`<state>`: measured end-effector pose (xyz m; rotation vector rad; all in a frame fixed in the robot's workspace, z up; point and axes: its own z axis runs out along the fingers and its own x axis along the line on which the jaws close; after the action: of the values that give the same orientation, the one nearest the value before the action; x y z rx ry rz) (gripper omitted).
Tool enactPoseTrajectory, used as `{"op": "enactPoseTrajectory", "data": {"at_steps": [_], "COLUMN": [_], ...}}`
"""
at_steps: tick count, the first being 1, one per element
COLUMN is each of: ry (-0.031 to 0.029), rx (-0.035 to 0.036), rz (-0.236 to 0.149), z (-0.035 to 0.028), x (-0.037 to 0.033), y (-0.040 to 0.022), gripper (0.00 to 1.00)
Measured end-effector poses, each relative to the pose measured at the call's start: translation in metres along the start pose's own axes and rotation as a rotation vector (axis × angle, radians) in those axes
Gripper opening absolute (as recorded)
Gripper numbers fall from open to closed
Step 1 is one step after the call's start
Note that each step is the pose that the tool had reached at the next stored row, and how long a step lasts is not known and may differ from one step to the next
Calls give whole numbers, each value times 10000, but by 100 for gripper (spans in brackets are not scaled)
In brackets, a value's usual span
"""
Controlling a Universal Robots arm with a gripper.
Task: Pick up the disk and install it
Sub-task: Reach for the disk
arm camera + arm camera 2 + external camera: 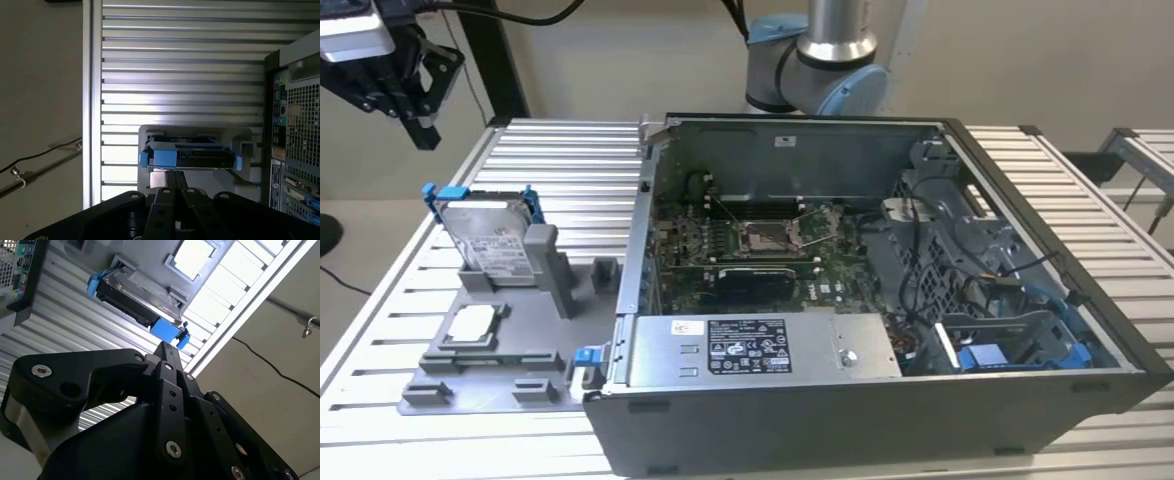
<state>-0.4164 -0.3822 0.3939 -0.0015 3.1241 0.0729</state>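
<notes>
**Gripper high and empty, disk parked in its stand**

Hard-to-see bits first. In the exterior view my gripper [422, 135] hangs in the upper left corner, w/ its upper body cut off by the frame edge. The arm [834, 55] is cut off at top centre, and its base is hidden behind the computer case [881, 400]. In both wrist views the gripper's black body blocks much of the shot. The fingers [167, 187] look pressed together at the tips w/ nothing betw. them.

The disk [491, 235] stands on edge in a grey plastic stand [520, 370] at the exterior view's left, mid-height, beside the case and well apart from my gripper. The stand's bracket hides its lower part. It's flat silver-grey metal w/ a white label and a blue plastic frame w/ tabs at the ends. In the second wrist view the disk [137, 292] shows edge-on beyond the fingertips, and likewise the disk [187, 155] in the first wrist view.

A small square silver chip [470, 322] lies flat on the stand. The table [560, 150] is ribbed aluminium slats. The case is open dark sheet metal w/ a green board [680, 250] inside and a grey box [854, 350] w/ a white label at its front.
</notes>
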Motion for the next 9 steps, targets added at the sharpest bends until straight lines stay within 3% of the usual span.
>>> {"op": "enactPoseTrajectory", "data": {"at_steps": [9], "ry": [8], "rx": [-2], "rz": [-179], "z": [-1], "x": [1], "y": [0], "gripper": [0]}}
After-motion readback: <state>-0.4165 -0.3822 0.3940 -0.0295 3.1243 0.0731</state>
